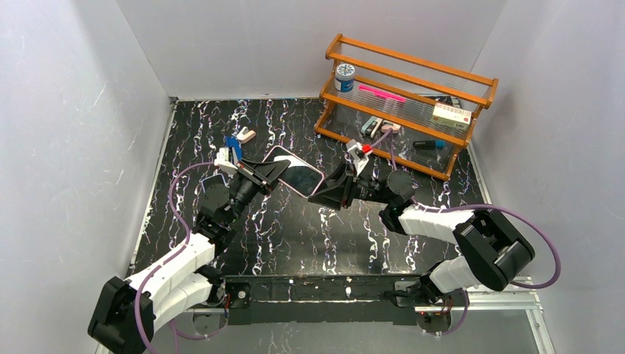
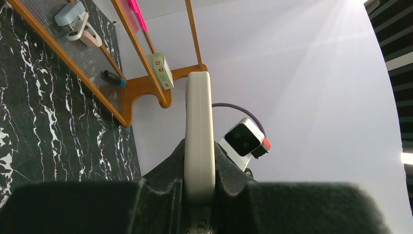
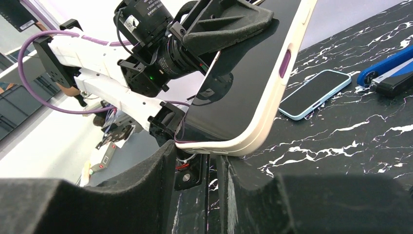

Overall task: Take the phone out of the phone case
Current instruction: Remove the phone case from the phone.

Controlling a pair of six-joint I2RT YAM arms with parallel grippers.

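In the top view the left gripper [image 1: 267, 171] sits left of the table's middle. Its fingers are closed hard on the phone case [image 1: 276, 155]. Its wrist camera shows the cream case [image 2: 198, 122] standing edge-on, pinched between the two pads and rising toward 12 o'clock. Just beyond this gripper, toward 11 o'clock, a blue tool [image 1: 234, 141] lies on the black marbled table [image 1: 295, 236].

The case is held up off the table and runs from the left gripper toward 4 o'clock. The phone [image 1: 304, 181] is still seated in it, dark screen showing. The case's far corner meets the right gripper [image 1: 324, 195], which reaches in from 4 o'clock.

In the right wrist view the case's rounded lower corner [image 3: 243, 146] rests at the tips of the right gripper [image 3: 209, 163]. Those fingers stand slightly apart with a narrow gap, and I cannot tell whether they pinch the corner. A second phone [image 3: 316, 92] with a pale blue rim lies flat on the table at 3 o'clock from the case.

A wooden rack [image 1: 405, 96] stands at the table's 1 o'clock corner.
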